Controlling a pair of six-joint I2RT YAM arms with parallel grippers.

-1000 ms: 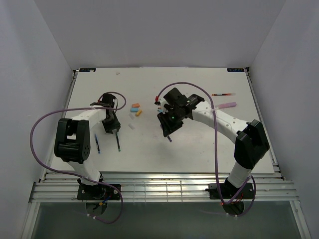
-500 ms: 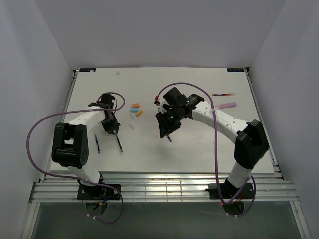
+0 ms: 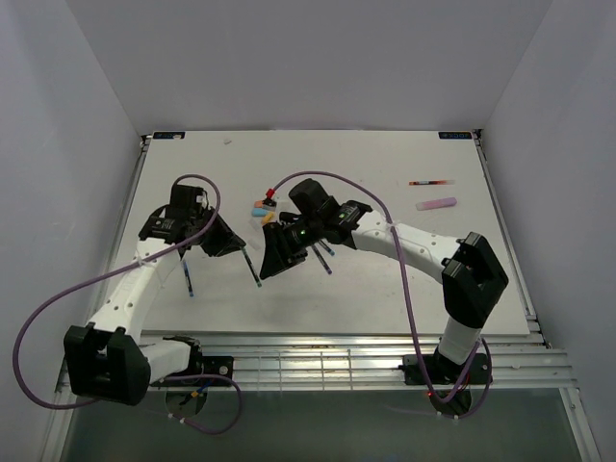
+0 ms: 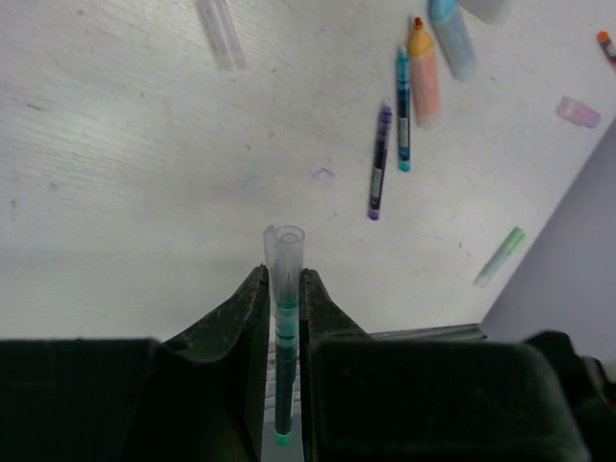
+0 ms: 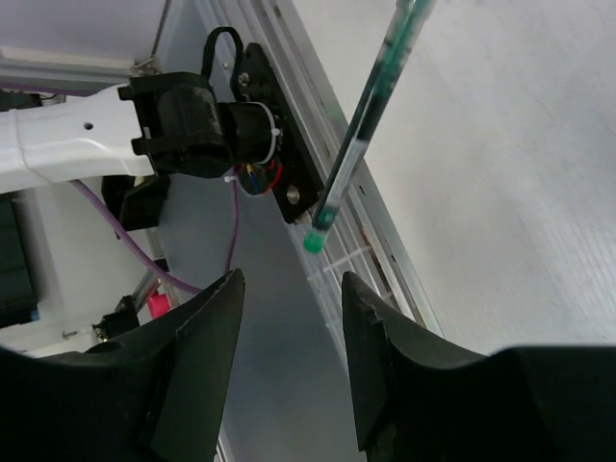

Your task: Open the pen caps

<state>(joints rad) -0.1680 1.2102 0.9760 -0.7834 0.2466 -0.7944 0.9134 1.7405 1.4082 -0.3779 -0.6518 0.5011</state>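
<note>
At the 9 o'clock side of the table (image 3: 385, 289) a dark pen with a blue tip (image 3: 188, 279) lies alone. Just at its 2 o'clock, the left gripper (image 3: 238, 252) is clamped on a green pen (image 3: 254, 273) that juts toward 5 o'clock. In the left wrist view both fingers (image 4: 245, 308) press the barrel, and most of it is in sight between them. The clear cap (image 4: 286, 252) sits on the pen's far end, just past the fingertips. Close at the pen's 3 o'clock is the right gripper (image 3: 269, 265), turned toward it. Its own camera shows the fingers (image 5: 197, 356) apart with nothing between them. There the pen comes in from 1 o'clock, cut off by the top edge, and ends in a green tip above the gap. The cap cannot be picked out in that view, and the tip seems to stop short of the fingers. The right arm hides much of the clutter behind it. The left wrist view shows that clutter at 1 o'clock: a purple pen (image 4: 378, 164), a teal pen (image 4: 403, 96), an orange highlighter (image 4: 423, 72) and a blue highlighter (image 4: 452, 38) clipped by the frame. Toward 2 o'clock on the table lie a pink highlighter (image 3: 436, 203) and a thin pen (image 3: 430, 182), too small to tell whether they are capped.
</note>
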